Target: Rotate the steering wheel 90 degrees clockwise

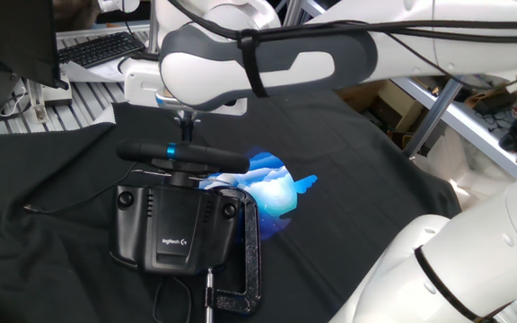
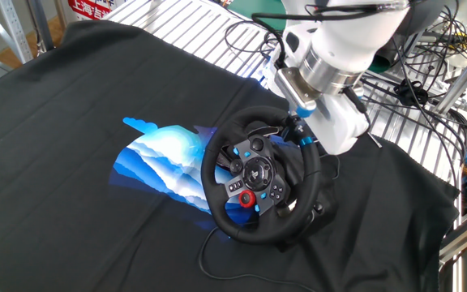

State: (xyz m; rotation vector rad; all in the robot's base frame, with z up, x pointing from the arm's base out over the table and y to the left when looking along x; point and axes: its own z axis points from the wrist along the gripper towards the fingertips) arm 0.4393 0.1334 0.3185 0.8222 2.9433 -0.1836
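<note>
The black steering wheel [image 2: 218, 199] faces the other fixed view, with its light-blue stripe [image 2: 304, 140] at the upper right of the rim. In the one fixed view the steering wheel [image 1: 206, 159] lies edge-on above its base, stripe [image 1: 170, 151] left of centre. My gripper [image 2: 297, 125] comes down from the white wrist onto the rim right beside the stripe. Its dark fingers [image 1: 185, 128] look like one thin stalk, and their tips hide against the rim, so their gap does not show.
The black Logitech base [image 1: 178, 226] is held down by a metal C-clamp [image 1: 248, 260]. A black cloth with a blue print [image 2: 164, 158] covers the table. Cables [image 2: 250, 32] lie on the slatted top behind, and a keyboard [image 1: 106, 47] sits at the back left.
</note>
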